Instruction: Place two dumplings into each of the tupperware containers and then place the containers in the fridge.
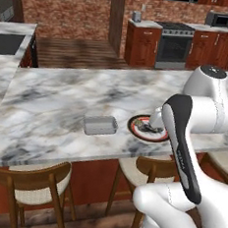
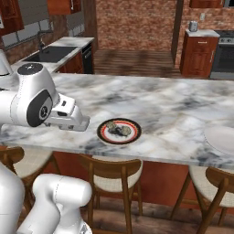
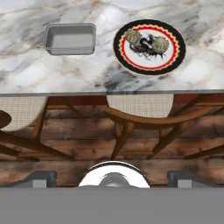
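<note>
Jaws [image 3: 112,179]: two small dark tips, spread to their widest, nothing between them; poised out past the near edge of the bench, looking down at floor and bench front.

Directly beneath the jaws: dark wooden plank floor [image 3: 87,151]; wooden chairs with curved backs and pale woven seats [image 3: 140,105], tucked under the bench edge. Two seats are plain in the hand view.

Bench [image 3: 35,70]: long slab of white marble with grey and tan veining, polished, square-edged.

Beyond the jaws, ahead and to the right: one round black plate with red scalloped rim and white centre [image 3: 175,46], bearing mottled tan and olive-brown rounded dumplings [image 3: 160,43]. Two lumps are distinct; the dark cluster between them cannot be counted.

Ahead and to the left, well apart from the plate: one shallow rectangular grey translucent plastic tub with rounded corners [image 3: 70,39], upright, holding nothing.

Farthest: red-brown cabinets [image 1: 142,42], dark steel oven [image 1: 174,43], brick wall [image 1: 67,8].
</note>
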Robot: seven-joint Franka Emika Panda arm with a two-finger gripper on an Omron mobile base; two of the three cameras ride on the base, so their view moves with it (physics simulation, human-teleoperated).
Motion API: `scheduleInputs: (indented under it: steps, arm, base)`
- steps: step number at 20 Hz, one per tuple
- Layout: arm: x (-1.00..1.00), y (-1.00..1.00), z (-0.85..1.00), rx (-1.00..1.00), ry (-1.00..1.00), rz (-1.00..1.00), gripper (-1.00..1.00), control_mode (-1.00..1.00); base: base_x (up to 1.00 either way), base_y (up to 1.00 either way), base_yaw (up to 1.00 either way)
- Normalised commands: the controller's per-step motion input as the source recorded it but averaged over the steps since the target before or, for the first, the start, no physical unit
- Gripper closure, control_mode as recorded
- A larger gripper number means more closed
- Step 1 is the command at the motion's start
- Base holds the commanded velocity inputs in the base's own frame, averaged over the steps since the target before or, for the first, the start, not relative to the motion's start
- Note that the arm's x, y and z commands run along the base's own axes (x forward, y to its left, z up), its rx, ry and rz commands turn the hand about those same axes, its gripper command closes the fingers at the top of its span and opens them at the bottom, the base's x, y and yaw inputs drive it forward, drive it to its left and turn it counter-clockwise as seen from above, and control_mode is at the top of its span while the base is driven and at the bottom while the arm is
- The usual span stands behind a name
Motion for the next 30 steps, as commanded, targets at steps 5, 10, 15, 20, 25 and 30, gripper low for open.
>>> scheduleInputs:
  steps: [5,10,15,20,25,30]
  arm:
    - [0.6,0.0,-0.11,0.0,0.0,0.0,-1.0,-1.0]
    - [1.0,-0.04,-0.36,0.0,0.0,0.0,-1.0,-1.0]
    - [1.0,-0.31,-0.53,0.02,0.0,0.0,-1.0,-1.0]
    - [1.0,-0.45,-0.68,0.0,0.02,-0.01,-1.0,-1.0]
    - [0.81,-0.32,-0.59,0.0,0.03,-0.03,-1.0,-1.0]
    - [0.71,-0.28,-0.56,0.0,0.04,-0.05,-1.0,-1.0]
  base:
    - [0.33,0.0,0.0]
    - [0.0,0.0,0.0]
    - [0.0,0.0,0.0]
    - [0.0,0.0,0.0]
    - [0.0,0.0,0.0]
    - [0.0,0.0,0.0]
